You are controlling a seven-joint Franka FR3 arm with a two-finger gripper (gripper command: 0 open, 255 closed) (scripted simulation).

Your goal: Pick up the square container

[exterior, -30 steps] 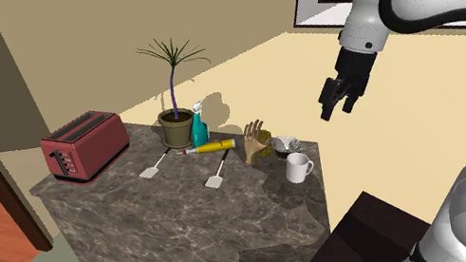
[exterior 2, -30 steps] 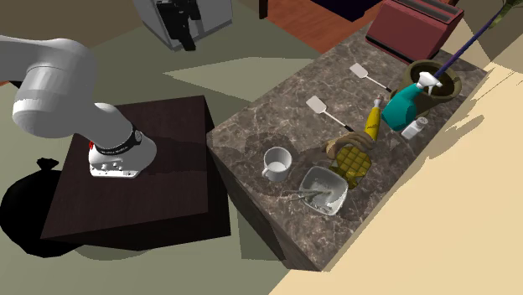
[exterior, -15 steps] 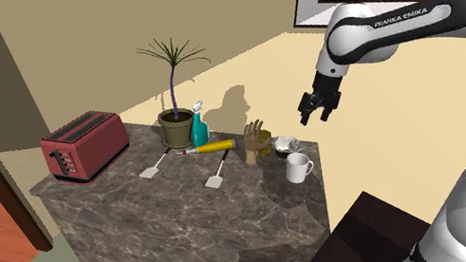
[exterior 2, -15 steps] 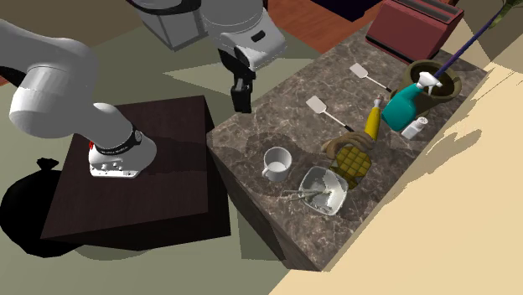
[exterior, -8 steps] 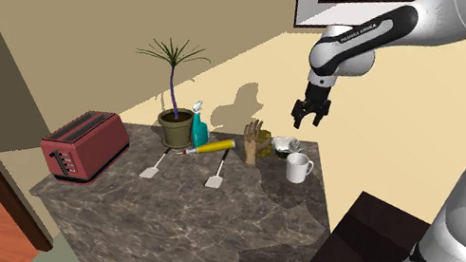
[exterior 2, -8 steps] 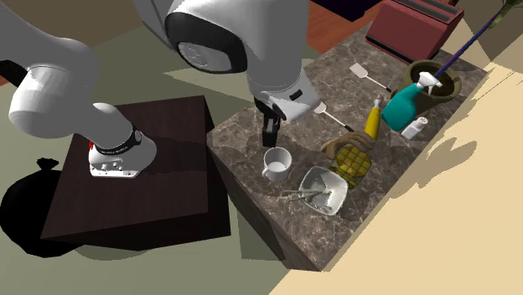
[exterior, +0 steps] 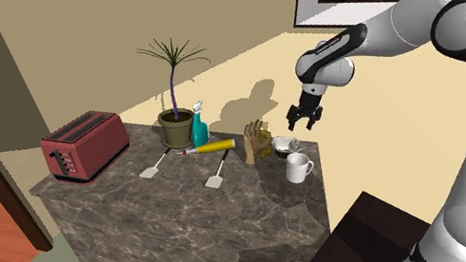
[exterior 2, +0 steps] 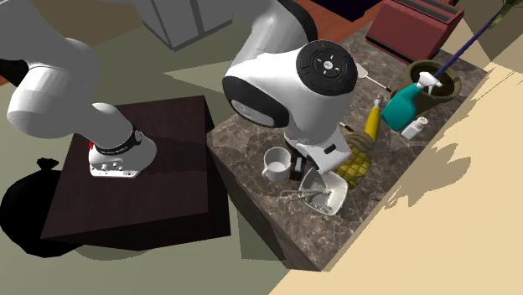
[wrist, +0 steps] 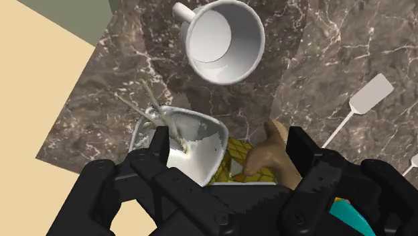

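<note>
Shoulder view: the tool [exterior: 302, 124] hangs just beyond the white mug [exterior: 298, 167], likely lining up over the square container [exterior: 283, 144], which sits behind the mug on the counter [exterior: 187, 219] and is hard to make out.

Second exterior view: the arm covers the container's rim nearest the mug.

Wrist view: the fingers [wrist: 161, 144] are spread and clasp nothing. The thin utensils inside the container are unclear.
</note>
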